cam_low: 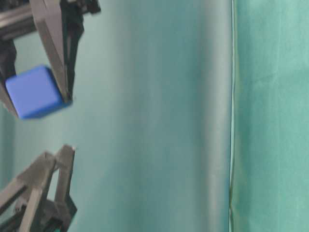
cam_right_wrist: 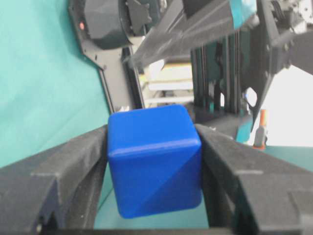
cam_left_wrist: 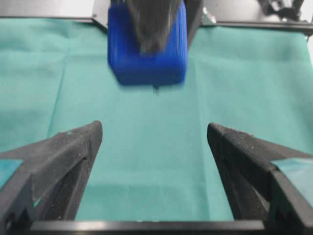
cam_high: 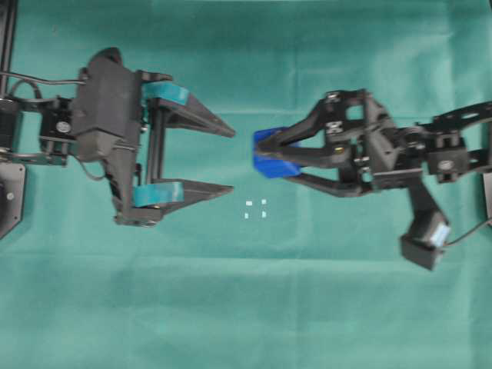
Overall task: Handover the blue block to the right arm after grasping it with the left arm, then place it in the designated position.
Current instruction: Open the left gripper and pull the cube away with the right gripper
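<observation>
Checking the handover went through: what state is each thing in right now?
blue block: held off the cloth between the right gripper's fingers.
right gripper: shut on the blue block.
left gripper: open, empty, apart from the block.
designated position: bare, nothing on it.

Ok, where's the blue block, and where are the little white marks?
blue block [cam_right_wrist: 154, 161]: right wrist view, front face, between the black fingers.
white marks [cam_high: 255, 209]: overhead view, middle of the small square they form on the green cloth.
</observation>
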